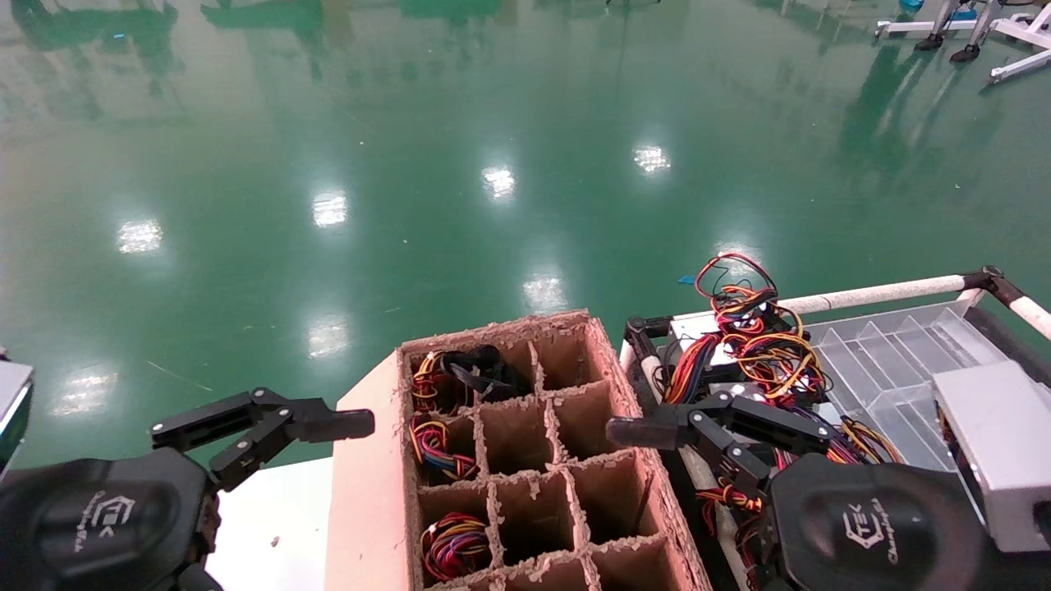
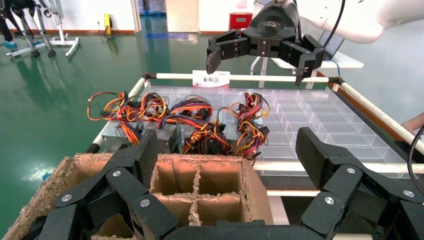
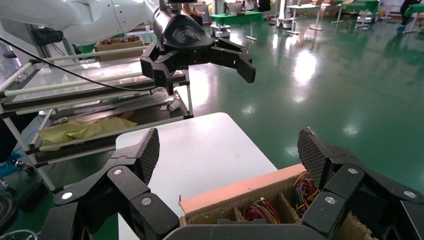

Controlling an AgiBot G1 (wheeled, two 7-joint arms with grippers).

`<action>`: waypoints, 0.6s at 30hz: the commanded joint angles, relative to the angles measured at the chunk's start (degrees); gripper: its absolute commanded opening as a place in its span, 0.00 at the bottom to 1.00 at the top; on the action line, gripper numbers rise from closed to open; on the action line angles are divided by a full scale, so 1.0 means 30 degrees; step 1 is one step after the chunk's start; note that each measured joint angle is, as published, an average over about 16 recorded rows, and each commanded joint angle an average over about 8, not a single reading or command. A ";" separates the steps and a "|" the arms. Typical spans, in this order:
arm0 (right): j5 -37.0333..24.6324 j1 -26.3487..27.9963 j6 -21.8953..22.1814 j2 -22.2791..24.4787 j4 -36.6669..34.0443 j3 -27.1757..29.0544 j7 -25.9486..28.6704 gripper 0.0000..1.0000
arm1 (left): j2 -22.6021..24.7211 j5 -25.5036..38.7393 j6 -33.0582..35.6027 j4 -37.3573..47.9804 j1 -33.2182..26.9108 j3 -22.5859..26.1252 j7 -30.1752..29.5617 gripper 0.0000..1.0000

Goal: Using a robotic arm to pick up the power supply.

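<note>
The power supplies, grey metal boxes, lie at the far left end of the cart, and their cables are in plain view. My right gripper (image 1: 681, 460) hovers open between the cardboard carton (image 1: 369, 492) and the cart, on the near side of the power supplies and apart from them. It points across the carton in the right wrist view (image 3: 227, 145), with nothing between its fingers. My left gripper (image 1: 279, 443) hangs open at the carton's left wall, facing the cart (image 2: 227, 150). Each wrist view shows the other gripper farther off: the right gripper (image 2: 260, 57) and the left gripper (image 3: 200, 67).
Grey boxes with red, yellow and orange wires (image 1: 739, 345) crowd the cart's far left end beside a clear divided tray (image 1: 895, 361). A white rail (image 1: 887, 291) rims the cart. Some carton cells hold wire bundles (image 1: 447, 546). The carton stands on a white table (image 3: 200, 145). A shelf rack (image 3: 75, 100) stands behind the table.
</note>
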 commanded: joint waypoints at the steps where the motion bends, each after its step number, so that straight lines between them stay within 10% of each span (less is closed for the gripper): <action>1: 0.0000 0.0000 0.0000 0.0000 0.0000 0.0000 0.0000 1.00 | 0.0000 0.0000 0.0000 0.0000 0.0000 0.0000 0.0000 1.00; 8: 0.0000 0.0000 0.0000 0.0000 0.0000 0.0000 0.0000 1.00 | 0.0000 0.0000 0.0000 0.0000 0.0000 0.0000 0.0000 0.98; 16: 0.0000 0.0000 0.0000 0.0000 0.0000 0.0000 0.0000 1.00 | 0.0000 0.0000 0.0000 0.0000 0.0000 0.0000 0.0000 0.04; 18: 0.0000 0.0000 0.0000 0.0000 0.0000 0.0000 0.0000 1.00 | 0.0000 0.0000 0.0000 0.0000 0.0000 0.0000 0.0000 0.00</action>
